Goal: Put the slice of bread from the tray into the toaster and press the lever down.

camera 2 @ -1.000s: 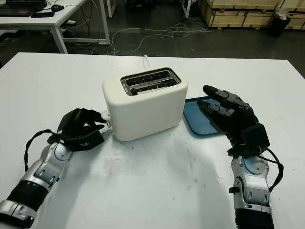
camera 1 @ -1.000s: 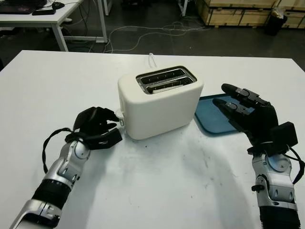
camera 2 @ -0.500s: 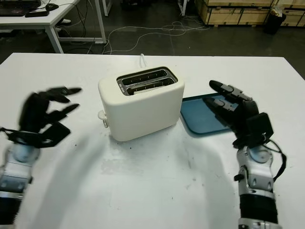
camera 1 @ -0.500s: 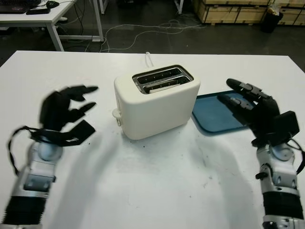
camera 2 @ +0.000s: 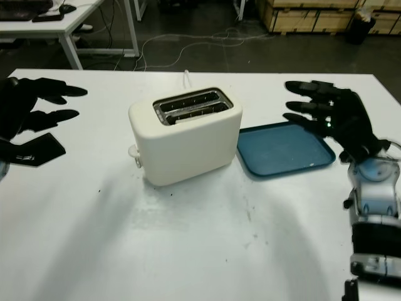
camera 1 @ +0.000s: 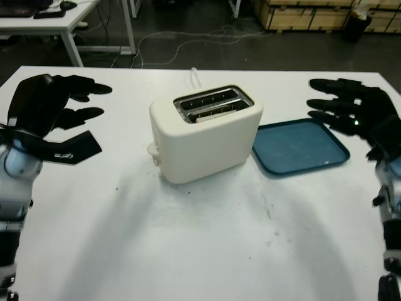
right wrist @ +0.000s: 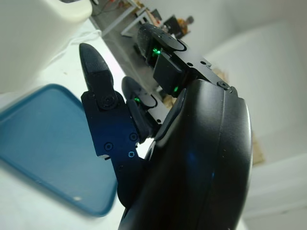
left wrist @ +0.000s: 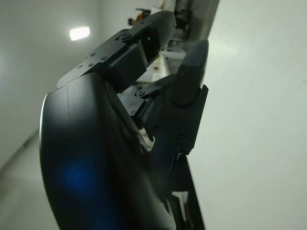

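Observation:
The cream toaster (camera 1: 207, 135) stands mid-table, its two slots facing up. A pale strip shows inside the front slot (camera 1: 216, 113); I cannot tell whether it is bread. Its lever knob (camera 1: 152, 150) sits low on the toaster's left end. The blue tray (camera 1: 299, 147), to the right of the toaster, has nothing on it. My left hand (camera 1: 56, 106) is raised at the far left, open and well apart from the toaster. Open too, my right hand (camera 1: 351, 110) hovers at the far right, over the tray's right part. The tray (right wrist: 43, 143) lies below my right hand's fingers (right wrist: 103, 110).
The white table (camera 1: 200, 238) spreads wide in front of the toaster. A white cord (camera 1: 195, 76) runs from behind the toaster. Beyond the table are another desk (camera 1: 69, 19), floor cables and wooden crates (camera 1: 307, 12).
My left hand has left the toaster's lever and swung up and out to the far left. My right hand has moved a little forward and right, still over the tray.

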Controlling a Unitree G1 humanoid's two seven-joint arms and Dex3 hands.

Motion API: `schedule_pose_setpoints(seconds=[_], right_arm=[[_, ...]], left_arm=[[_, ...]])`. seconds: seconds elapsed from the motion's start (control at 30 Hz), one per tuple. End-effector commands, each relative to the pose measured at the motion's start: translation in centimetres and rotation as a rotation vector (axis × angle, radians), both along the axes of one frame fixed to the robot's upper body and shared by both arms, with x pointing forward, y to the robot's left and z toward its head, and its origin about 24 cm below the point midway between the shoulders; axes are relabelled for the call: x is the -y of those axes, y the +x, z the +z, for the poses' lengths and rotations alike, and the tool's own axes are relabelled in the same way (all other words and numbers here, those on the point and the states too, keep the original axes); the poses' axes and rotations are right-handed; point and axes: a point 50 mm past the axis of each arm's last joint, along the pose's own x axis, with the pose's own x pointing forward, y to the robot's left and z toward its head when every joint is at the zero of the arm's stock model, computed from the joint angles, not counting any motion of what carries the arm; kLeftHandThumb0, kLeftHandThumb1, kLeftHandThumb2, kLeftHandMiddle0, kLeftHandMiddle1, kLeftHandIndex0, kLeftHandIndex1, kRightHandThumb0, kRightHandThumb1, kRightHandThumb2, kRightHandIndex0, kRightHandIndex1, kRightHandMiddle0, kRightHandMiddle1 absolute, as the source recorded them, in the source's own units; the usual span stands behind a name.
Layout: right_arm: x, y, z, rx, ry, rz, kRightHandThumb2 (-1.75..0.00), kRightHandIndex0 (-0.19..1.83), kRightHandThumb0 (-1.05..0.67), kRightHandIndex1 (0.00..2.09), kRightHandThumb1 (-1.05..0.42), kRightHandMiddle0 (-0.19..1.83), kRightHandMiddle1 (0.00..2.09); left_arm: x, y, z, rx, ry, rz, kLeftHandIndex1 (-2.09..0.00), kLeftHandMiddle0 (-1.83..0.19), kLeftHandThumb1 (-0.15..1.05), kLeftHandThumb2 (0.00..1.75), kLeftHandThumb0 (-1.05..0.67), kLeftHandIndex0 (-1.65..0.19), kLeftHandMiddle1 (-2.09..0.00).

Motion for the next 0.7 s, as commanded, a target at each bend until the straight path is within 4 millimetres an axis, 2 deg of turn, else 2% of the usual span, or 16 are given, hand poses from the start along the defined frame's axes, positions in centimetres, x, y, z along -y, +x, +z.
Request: schedule_pose_setpoints(seconds=[0.0,0.27,0.43,0.67], right_arm=[[-0.3,0.4,1.1,0.019,-0.059,0.030,0.00,0.93,-0.39,0.01,-0.74,0.83,0.01],[-1.9,1.1,2.3,0.056,-0.256,0.044,0.00,0.94,-0.32,0.01,-0.72,0.85,0.01],[-2.7,1.2,1.8,0.061,-0.238,0.056,0.00,0.93,-0.23,0.00,-0.71,0.85,0.01],[-2.7,1.1,1.2,0.044,-0.213,0.048,0.00,0.91,-0.22,0.00,-0.72,0.82,0.00]], left_arm=[[0.6,0.4,0.7,-0.009,0.051,-0.016,-0.05,-0.97,0.75,0.00,-0.60,-1.10,-0.59],[2.6,0.5,1.3,0.006,0.063,-0.083,-0.05,-1.04,0.72,0.00,-0.55,-1.14,-0.60],[3.2,0.1,0.6,0.011,0.055,-0.088,-0.04,-1.02,0.72,0.00,-0.52,-1.14,-0.60],[3.2,-0.3,-0.3,0.028,0.010,-0.064,-0.03,-0.97,0.74,0.00,-0.51,-1.14,-0.71]])
